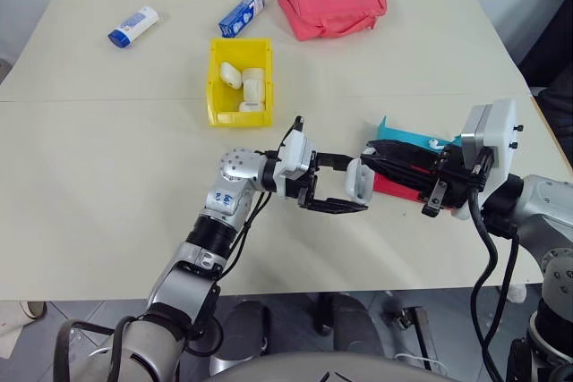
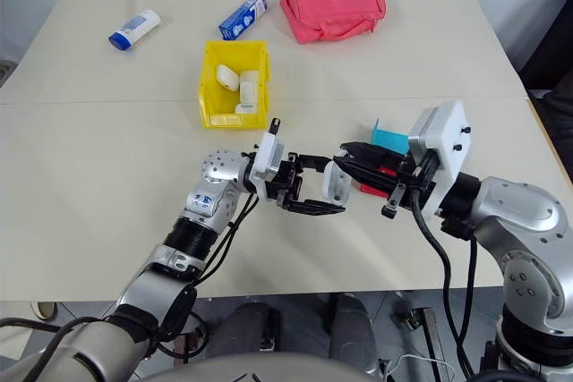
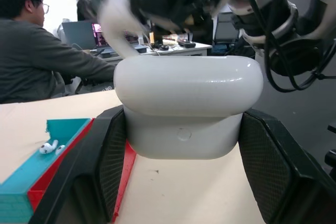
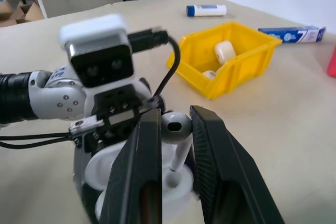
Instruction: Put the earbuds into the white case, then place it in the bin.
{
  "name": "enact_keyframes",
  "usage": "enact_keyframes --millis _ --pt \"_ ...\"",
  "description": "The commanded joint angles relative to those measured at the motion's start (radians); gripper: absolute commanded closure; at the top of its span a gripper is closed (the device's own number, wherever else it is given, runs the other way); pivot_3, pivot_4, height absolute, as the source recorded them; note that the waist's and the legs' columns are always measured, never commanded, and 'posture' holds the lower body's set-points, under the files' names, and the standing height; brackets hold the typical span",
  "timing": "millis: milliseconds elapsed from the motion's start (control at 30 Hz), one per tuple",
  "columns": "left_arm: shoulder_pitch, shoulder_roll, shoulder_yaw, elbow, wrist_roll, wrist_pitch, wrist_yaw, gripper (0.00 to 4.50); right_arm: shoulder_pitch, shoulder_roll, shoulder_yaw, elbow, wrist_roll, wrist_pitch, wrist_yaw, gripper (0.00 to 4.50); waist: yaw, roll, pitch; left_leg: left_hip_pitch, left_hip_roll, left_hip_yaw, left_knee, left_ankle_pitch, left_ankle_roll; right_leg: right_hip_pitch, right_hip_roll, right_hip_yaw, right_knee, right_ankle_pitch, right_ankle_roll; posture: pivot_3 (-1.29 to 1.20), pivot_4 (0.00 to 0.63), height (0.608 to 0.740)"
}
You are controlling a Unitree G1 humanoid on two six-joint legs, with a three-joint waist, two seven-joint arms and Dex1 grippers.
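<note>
My left gripper (image 1: 356,185) is shut on the white case (image 3: 189,85), holding it above the table in front of me. My right gripper (image 4: 176,114) points at the case from the right and is shut on one earbud (image 4: 176,124), whose stem hangs down just over the case (image 4: 107,174). More earbuds (image 3: 50,146) lie in the teal tray (image 3: 63,129). The yellow bin (image 1: 215,87) stands farther back on the table, left of centre, with several white cases (image 1: 253,85) inside.
A red tray (image 1: 394,190) sits with the teal tray (image 1: 403,136) under my right gripper. At the table's far side lie a white-and-blue tube (image 1: 134,26), a blue box (image 1: 242,13) and a pink pouch (image 1: 331,2). A person (image 3: 37,66) sits at a desk beyond the table.
</note>
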Motion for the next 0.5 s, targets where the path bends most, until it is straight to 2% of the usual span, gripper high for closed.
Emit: enact_keyframes --millis 33,500 --pt "-0.018 -0.014 0.014 -0.014 -0.009 0.005 0.015 1.7 0.014 -0.007 0.009 -0.004 0.028 -0.045 -0.014 4.06 0.0 0.0 0.0 0.0 0.0 0.0 0.0 0.0 0.0 0.0 0.0 0.0 0.0 0.0 0.0 0.0 0.15 0.74" --pt "-0.012 -0.029 0.01 -0.04 -0.013 -0.008 -0.008 1.7 0.027 -0.015 0.124 0.105 -0.038 -0.199 -0.005 4.06 -0.002 0.0 0.0 0.0 0.0 0.0 0.0 0.0 0.001 0.0 0.0 0.0 0.0 0.0 0.0 0.0 0.15 0.74"
